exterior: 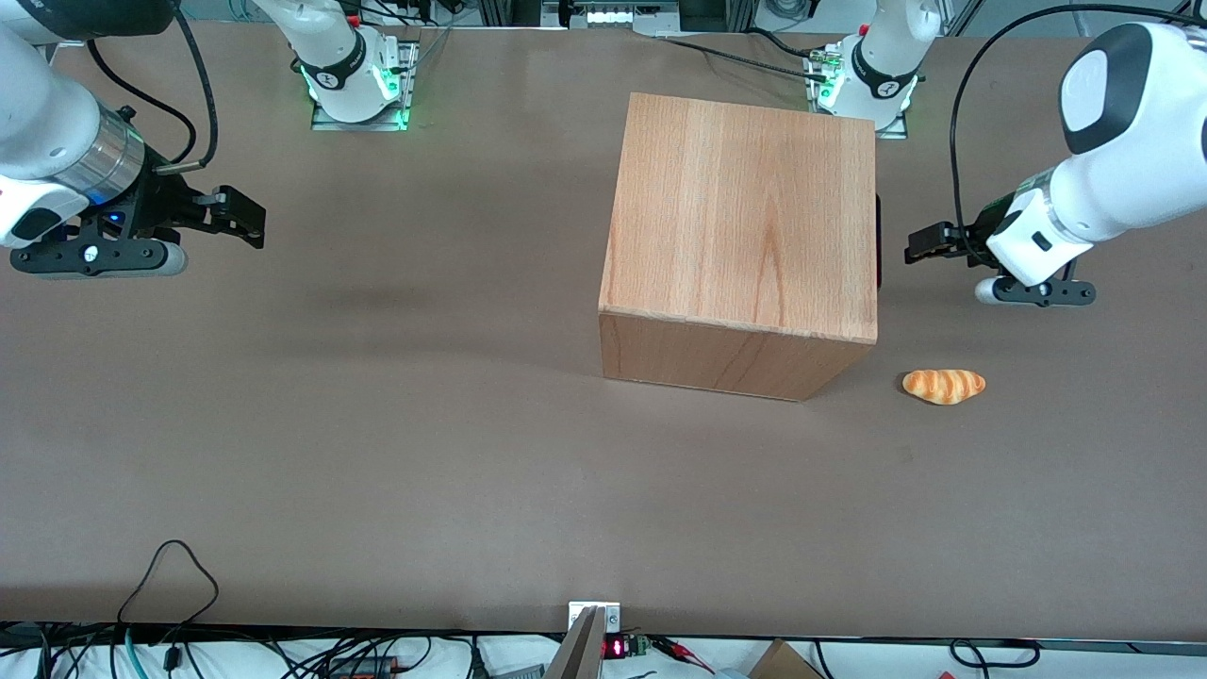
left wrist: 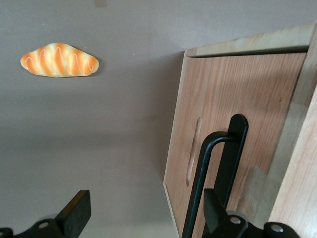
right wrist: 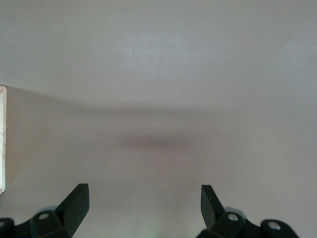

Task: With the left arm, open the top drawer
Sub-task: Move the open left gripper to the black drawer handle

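You see the table [exterior: 377, 453] carrying the cabinet [exterior: 745, 217] right of center in the front view. Its top drawer [left wrist: 233, 114] sits shut, flat wood front, slim black handle [left wrist: 218, 183]. Your gripper [exterior: 922, 247] hovers near that front, fingers [left wrist: 74, 210] apart. A bread roll [exterior: 943, 386] lies lower right.

Top drawer [left wrist: 233, 134]: light wood front, slim black bar handle [left wrist: 218, 173], shut flush in cabinet [exterior: 745, 236]. Left arm [exterior: 1103, 179] level with handle; gripper [exterior: 929, 243] just beside the handle, jaws apart.
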Robot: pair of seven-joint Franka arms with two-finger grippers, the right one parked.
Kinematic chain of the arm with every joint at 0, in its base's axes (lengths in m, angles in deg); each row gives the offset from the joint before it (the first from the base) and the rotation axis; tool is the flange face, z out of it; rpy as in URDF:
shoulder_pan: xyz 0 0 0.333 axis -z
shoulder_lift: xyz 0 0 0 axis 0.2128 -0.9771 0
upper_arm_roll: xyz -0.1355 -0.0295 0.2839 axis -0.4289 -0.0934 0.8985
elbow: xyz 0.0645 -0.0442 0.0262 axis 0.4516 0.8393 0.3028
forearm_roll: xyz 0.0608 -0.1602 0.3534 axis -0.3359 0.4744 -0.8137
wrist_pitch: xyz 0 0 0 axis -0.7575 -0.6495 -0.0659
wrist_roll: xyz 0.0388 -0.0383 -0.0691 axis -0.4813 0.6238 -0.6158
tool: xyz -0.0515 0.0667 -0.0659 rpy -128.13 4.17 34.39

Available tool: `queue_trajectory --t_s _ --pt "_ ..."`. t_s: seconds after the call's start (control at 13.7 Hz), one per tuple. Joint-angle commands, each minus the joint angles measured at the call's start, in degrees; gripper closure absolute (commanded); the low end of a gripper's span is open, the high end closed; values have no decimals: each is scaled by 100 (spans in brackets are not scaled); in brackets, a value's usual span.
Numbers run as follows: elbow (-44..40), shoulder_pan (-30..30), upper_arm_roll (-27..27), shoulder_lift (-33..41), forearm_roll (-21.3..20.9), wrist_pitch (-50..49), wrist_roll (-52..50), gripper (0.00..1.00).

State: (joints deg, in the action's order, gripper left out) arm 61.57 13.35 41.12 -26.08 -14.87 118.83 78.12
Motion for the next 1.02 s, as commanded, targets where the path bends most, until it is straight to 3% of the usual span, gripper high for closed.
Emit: queue_trajectory --t_s 0.0,0.95 --pt "271 -1 -83 58 219 202 126 0" --pt "465 -1 -110 -189 334 264 416 0"
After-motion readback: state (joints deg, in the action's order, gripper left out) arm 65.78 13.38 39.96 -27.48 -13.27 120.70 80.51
